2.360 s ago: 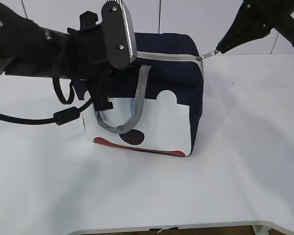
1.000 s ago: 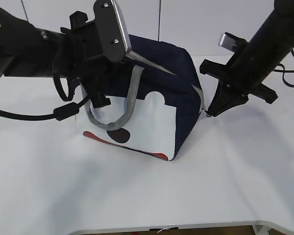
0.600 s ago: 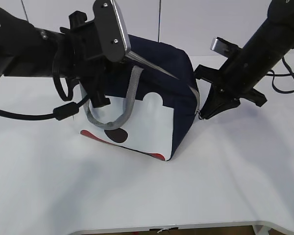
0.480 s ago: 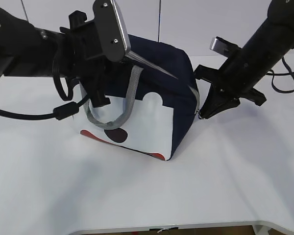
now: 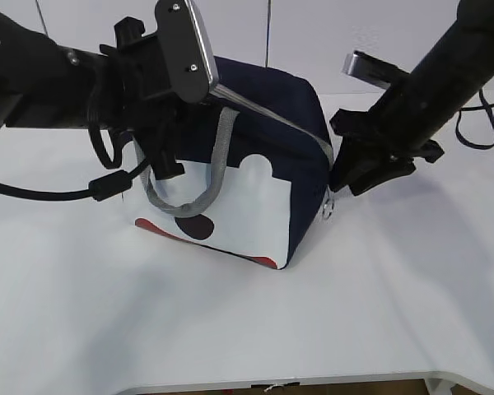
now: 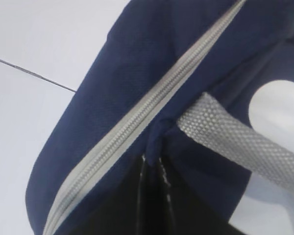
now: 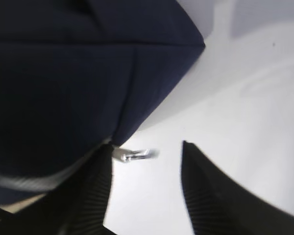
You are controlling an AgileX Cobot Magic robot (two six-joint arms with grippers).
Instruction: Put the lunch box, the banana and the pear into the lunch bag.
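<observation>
We note two matte black arms; left arm (image 5: 41, 78) carries a silver-edged camera block (image 5: 188, 51) with small screws, looped black cable (image 5: 107, 185); right gripper (image 7: 147, 196) fingers ribbed black

You're in a lab-style test cell: bare white counter (image 5: 230, 329), plain white panelled wall (image 5: 329, 41) at twelve o'clock.

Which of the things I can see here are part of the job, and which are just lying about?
Part of the job: lunch bag, its zipper and ring pull; left gripper pinching the bag's fabric; right gripper, open.

Lying about: only the white table.
</observation>
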